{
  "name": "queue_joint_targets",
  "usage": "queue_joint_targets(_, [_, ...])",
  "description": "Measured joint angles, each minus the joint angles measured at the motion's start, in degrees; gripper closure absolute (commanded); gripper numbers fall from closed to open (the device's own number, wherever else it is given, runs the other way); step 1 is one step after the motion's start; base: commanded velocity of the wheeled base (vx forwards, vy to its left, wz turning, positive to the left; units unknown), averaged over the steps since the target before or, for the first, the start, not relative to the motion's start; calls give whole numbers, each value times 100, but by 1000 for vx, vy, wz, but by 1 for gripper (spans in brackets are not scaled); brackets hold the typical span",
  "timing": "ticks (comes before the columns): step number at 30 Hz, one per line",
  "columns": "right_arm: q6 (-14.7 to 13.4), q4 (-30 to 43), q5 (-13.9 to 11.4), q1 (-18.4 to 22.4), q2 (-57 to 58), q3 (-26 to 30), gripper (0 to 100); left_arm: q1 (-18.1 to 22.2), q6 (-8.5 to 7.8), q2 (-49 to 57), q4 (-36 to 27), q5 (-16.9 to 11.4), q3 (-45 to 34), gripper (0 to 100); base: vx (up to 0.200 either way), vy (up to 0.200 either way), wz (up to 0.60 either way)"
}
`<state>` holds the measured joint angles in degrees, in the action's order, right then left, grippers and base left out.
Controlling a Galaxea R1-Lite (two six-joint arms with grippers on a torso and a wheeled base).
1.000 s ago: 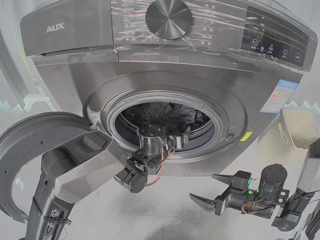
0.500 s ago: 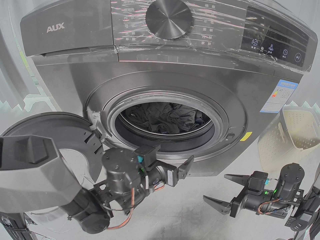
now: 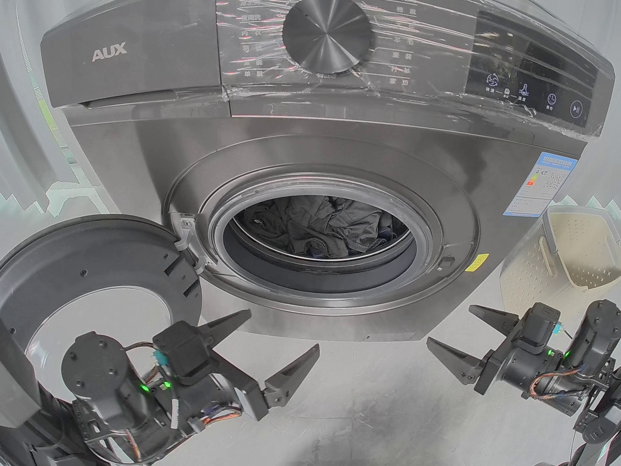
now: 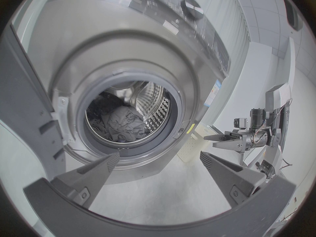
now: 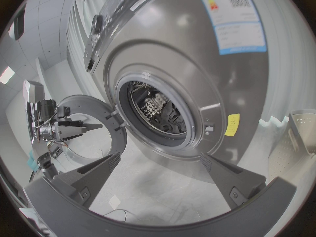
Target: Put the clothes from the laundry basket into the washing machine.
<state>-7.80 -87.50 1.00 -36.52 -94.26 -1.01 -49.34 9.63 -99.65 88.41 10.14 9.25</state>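
Observation:
The grey washing machine (image 3: 323,131) stands in front of me with its round door (image 3: 97,260) swung open to the left. Dark grey clothes (image 3: 317,224) lie heaped inside the drum, also visible in the left wrist view (image 4: 121,125) and the right wrist view (image 5: 171,116). My left gripper (image 3: 283,329) hangs open and holds nothing, low in front of the machine, below and left of the opening. My right gripper (image 3: 449,323) is open too, low at the right, beside the cream laundry basket (image 3: 576,254). The part of the basket that shows is bare perforated wall.
The open door (image 5: 95,116) juts out on the left, close to the left arm. The basket (image 5: 296,139) stands a little way off the machine's right side. Bare grey floor (image 3: 362,396) lies between the two grippers, below the opening.
The left arm has drawn back out of the drum opening, up and a little to the left, with its gripper open. The right gripper has shifted a little to the right. The clothes stay in the drum.

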Motion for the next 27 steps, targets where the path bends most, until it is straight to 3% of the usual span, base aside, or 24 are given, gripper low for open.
queue_joint_targets(4, [-24, 521, 77, 105, 479, 2, 0, 141, -107, 434, 16, 0, -280, 0, -200, 0, 0])
queue_joint_targets(10, [0, 2094, 247, 207, 1499, 5, 0, 406, -238, 965, -38, 33, -650, 0, -200, 0, 0])
queue_joint_targets(14, [1, 2693, 404, 318, 2210, 2, 0, 562, -283, 1538, -312, 74, -778, 0, -200, 0, 0])
queue_joint_targets(17, [4, 2926, 468, 456, 2662, 0, 0, 647, -304, 2043, -864, 91, -809, 0, -200, 0, 0])
queue_joint_targets(20, [11, 3238, 505, 642, 3076, 0, 0, 722, -296, 2592, -1807, 89, -820, 0, -200, 0, 0])
queue_joint_targets(27, [34, 4892, 527, 1087, 4346, 2, 0, 965, -173, 4166, -3811, -38, -824, 0, -171, 0, 0])
